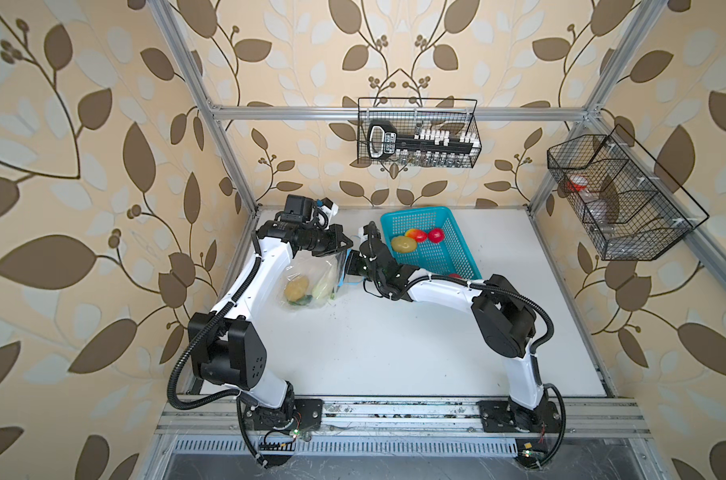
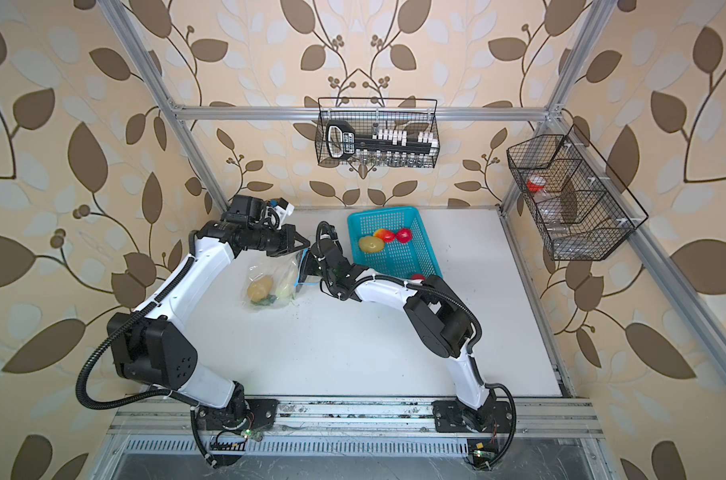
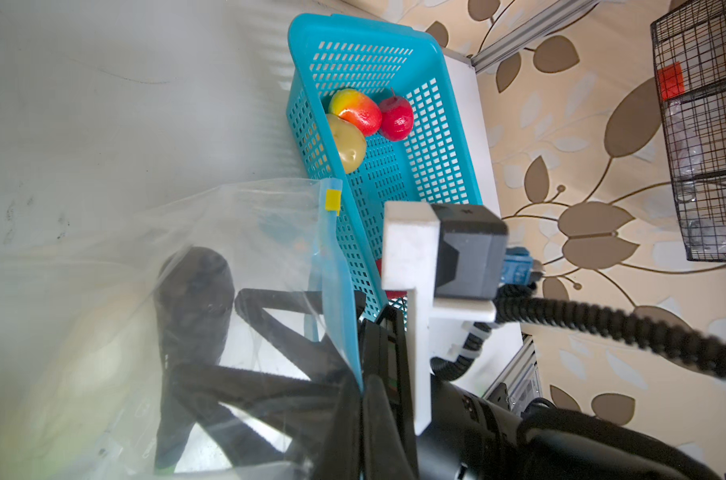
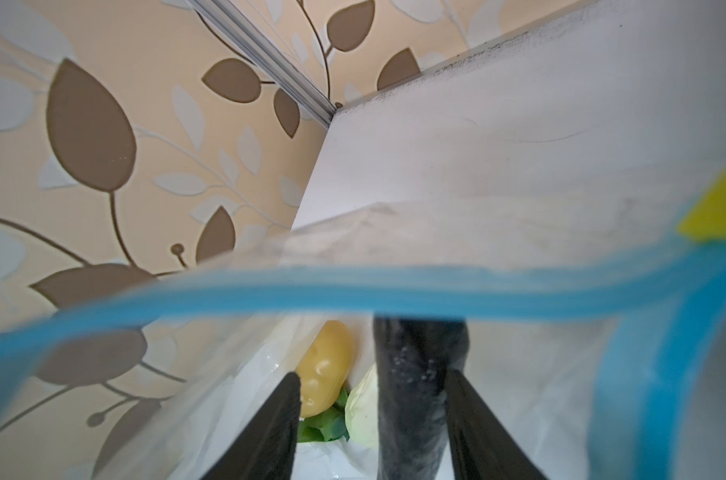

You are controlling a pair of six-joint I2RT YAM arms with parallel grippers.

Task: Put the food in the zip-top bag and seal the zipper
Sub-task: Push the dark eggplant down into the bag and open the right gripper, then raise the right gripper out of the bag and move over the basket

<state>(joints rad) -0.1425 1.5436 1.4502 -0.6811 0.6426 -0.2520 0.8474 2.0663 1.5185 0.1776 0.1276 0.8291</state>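
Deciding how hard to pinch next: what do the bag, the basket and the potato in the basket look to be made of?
Bag: thin clear plastic film, glossy, see-through and creased, so probably limp.
Basket: stiff turquoise plastic, likely moulded, with an even grid of holes.
Potato: a toy, probably plastic or foam, with smooth tan skin and a shiny highlight. Its hardness cannot be told.

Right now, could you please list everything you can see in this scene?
zip-top bag: one, clear, left of basket
zipper: one, blue, bag's open mouth
tan potato, white vegetable, green leaves, dark eggplant: one each, inside bag
basket: one, turquoise, table's back
second potato, red-yellow fruit: one each, in basket
red fruits: two, in basket, one partly hidden
wire baskets: two, black, on frame
table: one, white
left gripper: black, shut on bag's mouth
right gripper: black, open inside bag
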